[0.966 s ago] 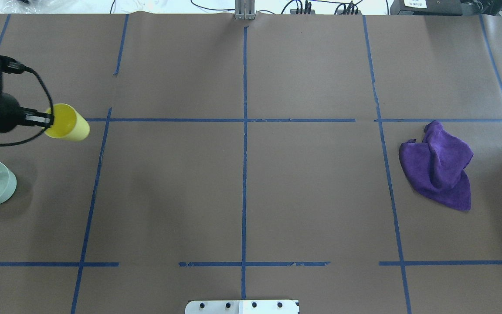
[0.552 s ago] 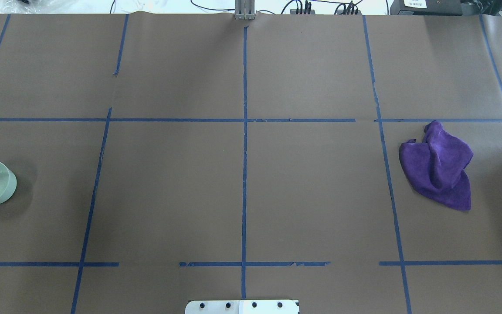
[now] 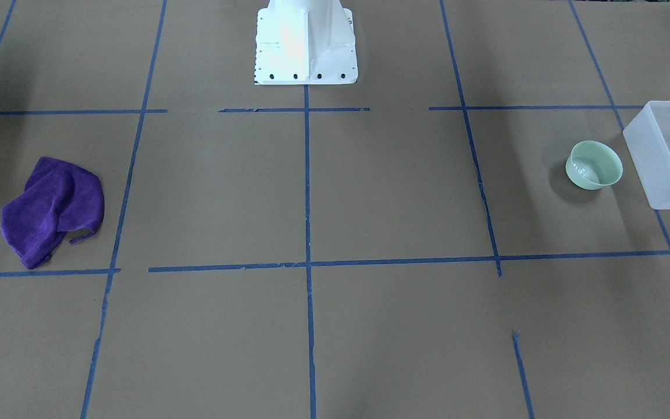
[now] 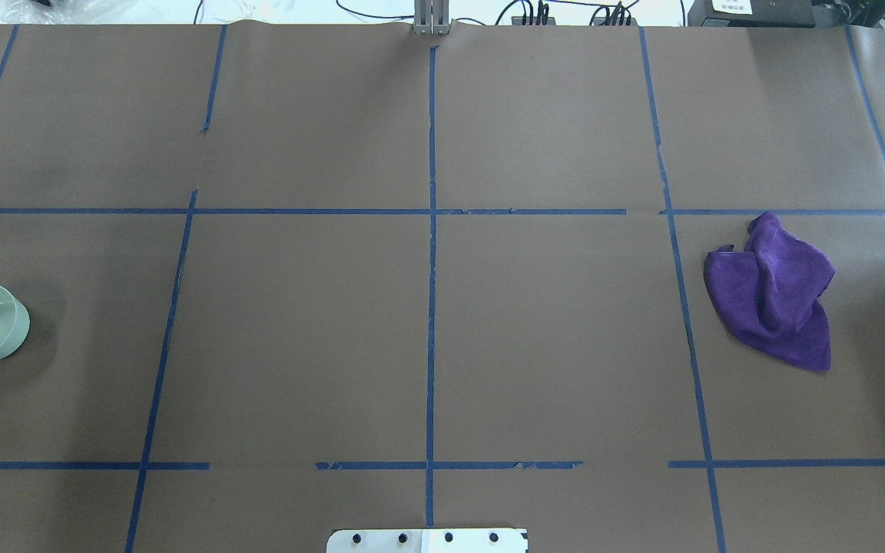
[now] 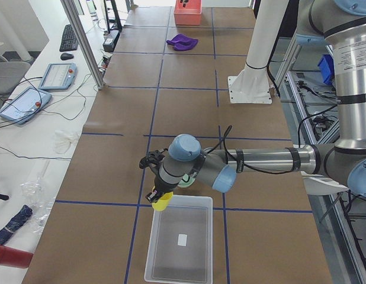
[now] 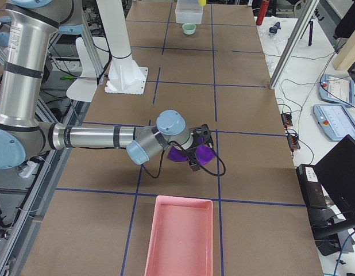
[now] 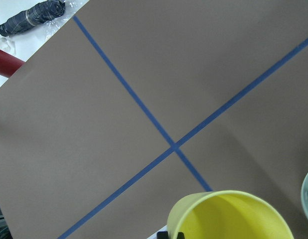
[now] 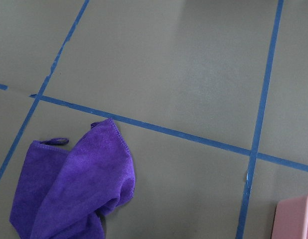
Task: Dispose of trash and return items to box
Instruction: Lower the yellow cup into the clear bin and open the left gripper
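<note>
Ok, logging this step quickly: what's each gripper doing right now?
Left gripper: shut on the yellow cup.
Right gripper: open and empty, above the purple cloth.

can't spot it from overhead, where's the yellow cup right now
In the exterior left view, the yellow cup hangs in the left gripper over a corner of the box.

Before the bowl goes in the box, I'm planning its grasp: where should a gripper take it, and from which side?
Probably the rim, from above, one finger inside: the mint-green bowl stands upright, mouth open, walls round and sloping.
</note>
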Robot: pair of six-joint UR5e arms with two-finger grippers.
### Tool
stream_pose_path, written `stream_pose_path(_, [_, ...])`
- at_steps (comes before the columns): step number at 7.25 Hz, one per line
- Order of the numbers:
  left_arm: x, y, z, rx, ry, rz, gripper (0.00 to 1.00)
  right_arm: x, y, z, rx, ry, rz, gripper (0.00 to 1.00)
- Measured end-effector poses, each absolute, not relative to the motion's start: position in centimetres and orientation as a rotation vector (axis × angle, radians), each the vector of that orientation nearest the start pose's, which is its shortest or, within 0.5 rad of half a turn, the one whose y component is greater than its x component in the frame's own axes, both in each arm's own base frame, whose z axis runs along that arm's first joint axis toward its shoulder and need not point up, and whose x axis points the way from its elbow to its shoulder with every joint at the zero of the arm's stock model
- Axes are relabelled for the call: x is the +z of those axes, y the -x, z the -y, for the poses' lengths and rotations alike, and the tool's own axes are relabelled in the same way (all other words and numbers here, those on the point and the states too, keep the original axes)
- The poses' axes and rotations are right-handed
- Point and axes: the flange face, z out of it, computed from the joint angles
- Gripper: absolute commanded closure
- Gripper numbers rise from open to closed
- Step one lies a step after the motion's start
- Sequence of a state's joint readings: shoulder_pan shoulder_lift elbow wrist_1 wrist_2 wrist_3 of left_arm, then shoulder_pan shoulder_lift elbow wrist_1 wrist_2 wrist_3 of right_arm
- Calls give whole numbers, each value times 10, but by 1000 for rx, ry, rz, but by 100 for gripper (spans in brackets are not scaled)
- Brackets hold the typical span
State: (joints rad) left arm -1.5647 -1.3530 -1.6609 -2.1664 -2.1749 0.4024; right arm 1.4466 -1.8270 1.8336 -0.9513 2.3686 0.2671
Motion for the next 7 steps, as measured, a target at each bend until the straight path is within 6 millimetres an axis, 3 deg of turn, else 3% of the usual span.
stream_pose_path(2, [696, 70, 406, 438, -585, -567, 100, 569, -11, 411, -119, -431, 869, 0])
stream_pose_path(4, [713, 53, 389, 421, -571, -646, 100, 569, -11, 412, -118, -433, 865, 0])
stream_pose_path(7, [734, 11, 372, 518, -499, -714, 100, 569, -12, 413, -113, -437, 852, 0])
